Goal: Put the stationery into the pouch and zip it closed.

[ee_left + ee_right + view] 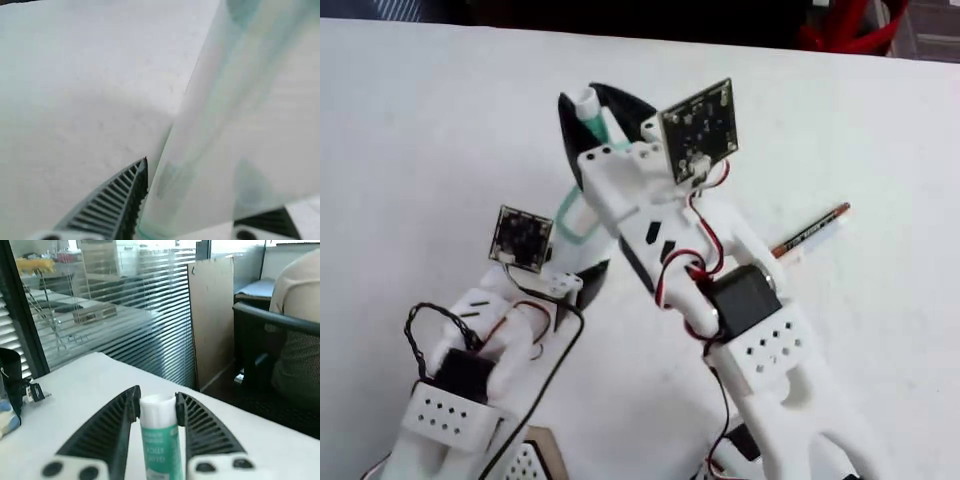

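Observation:
My right gripper (592,100) is shut on a glue stick (590,108) with a white cap and green body, held upright above the table's middle. In the right wrist view the glue stick (159,435) stands between the two black fingers (107,430). A clear pouch (570,222) with a green edge lies under that arm. My left gripper (190,200) is open at the pouch (210,140), whose translucent sheet rises between the jaws. A pencil (810,232) lies on the white table (430,130) to the right of the right arm.
A tan wooden block (535,452) sits at the front edge between the arms. Red cabling (840,30) lies beyond the table's far edge. A small black bag (10,385) stands on the table in the right wrist view. The table's left side is bare.

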